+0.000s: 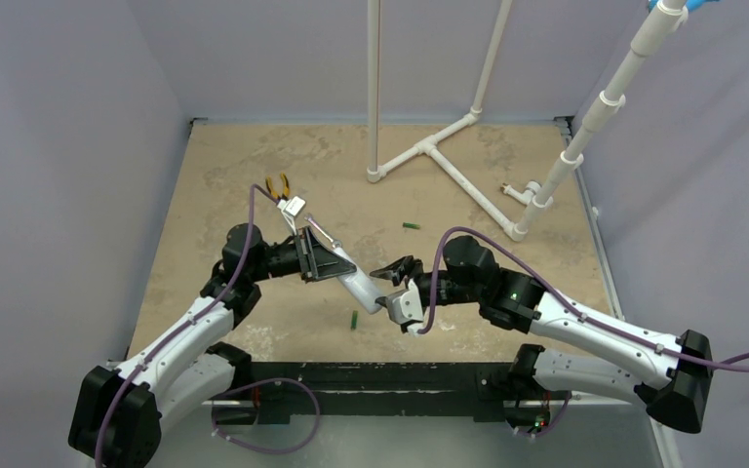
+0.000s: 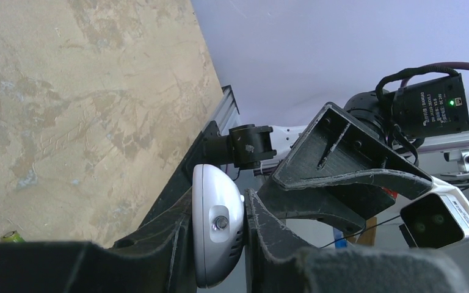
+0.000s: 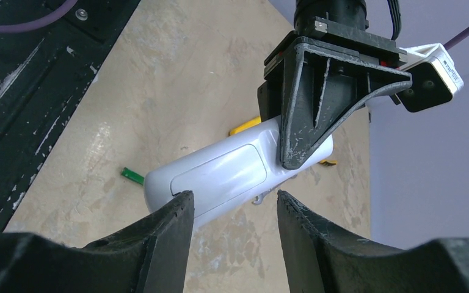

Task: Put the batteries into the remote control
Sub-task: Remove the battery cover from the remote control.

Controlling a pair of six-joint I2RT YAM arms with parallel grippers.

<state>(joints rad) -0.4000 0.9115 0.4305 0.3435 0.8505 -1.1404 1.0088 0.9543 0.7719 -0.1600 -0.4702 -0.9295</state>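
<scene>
The left gripper (image 1: 324,261) pinches the remote control (image 1: 359,285) at one end, raised off the table (image 1: 254,166). Its long axis slopes down toward the right gripper (image 3: 232,204) (fingers spread, just at the remote's free end). The far battery (image 1: 411,226) lies beyond the remote and the near battery (image 1: 354,319) lies on its near side.
</scene>
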